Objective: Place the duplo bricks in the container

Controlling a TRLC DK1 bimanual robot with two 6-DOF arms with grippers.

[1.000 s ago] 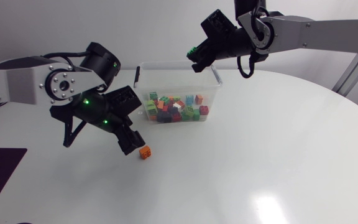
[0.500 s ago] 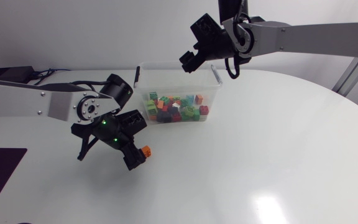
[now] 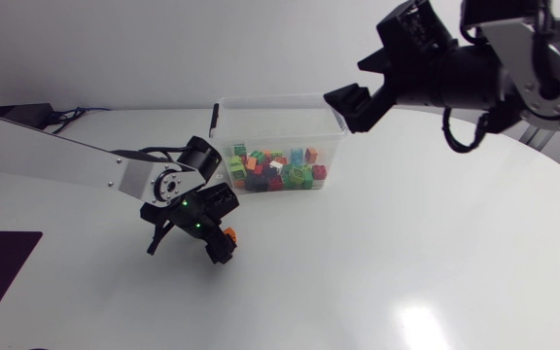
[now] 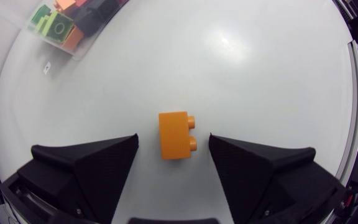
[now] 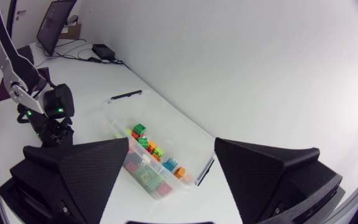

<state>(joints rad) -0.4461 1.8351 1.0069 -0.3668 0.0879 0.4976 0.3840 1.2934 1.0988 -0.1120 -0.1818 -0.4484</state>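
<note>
Left hand (image 4: 173,142) released, straddling orange brick (image 4: 174,135) without touching; long axis along the fingers (image 4: 104,155). On the desk (image 3: 406,243) near the container's (image 3: 224,105) front; right hand (image 3: 350,105) released, above its rim.

A small orange plastic duplo brick (image 4: 174,135) with two studs lies on its side on the white table (image 3: 406,243), near but apart from the clear rectangular plastic container (image 3: 261,99). That container stands upright and open, holding a heap of green, red, orange and blue bricks (image 3: 275,171).
</note>
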